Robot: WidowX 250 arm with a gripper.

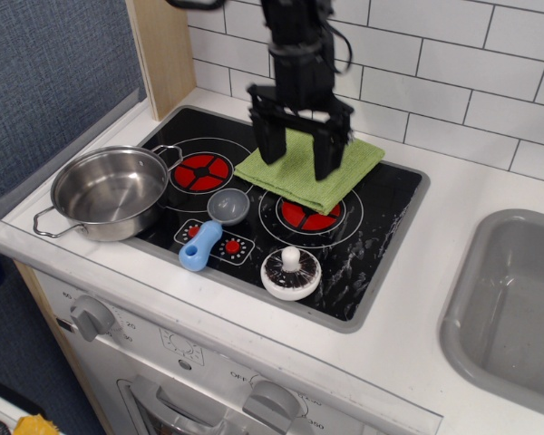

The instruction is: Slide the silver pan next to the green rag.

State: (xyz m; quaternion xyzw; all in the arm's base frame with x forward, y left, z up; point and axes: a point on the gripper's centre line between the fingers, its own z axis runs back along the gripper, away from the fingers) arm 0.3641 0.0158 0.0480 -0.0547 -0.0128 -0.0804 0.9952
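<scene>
at the desk's left front edge sits the silver pan (111, 192), untouched. gripper (298, 157) hangs over the green rag (310, 164) near the back edge, jaws released, holding nothing. you'd do well to cross left, drop behind the pan's far rim, push gently.

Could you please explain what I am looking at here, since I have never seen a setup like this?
This is one camera view, looking down from the front onto a toy kitchen stove. The black thing hanging from above is a robot arm's gripper, its two fingers spread open and holding nothing. It hovers over the green rag, a folded cloth on the cooktop. At the left sits the silver pan, empty, which the robot should slide beside the rag. Also on the stove: a small grey scoop with a blue handle and a toy mushroom. A grey sink is at the right.
</scene>
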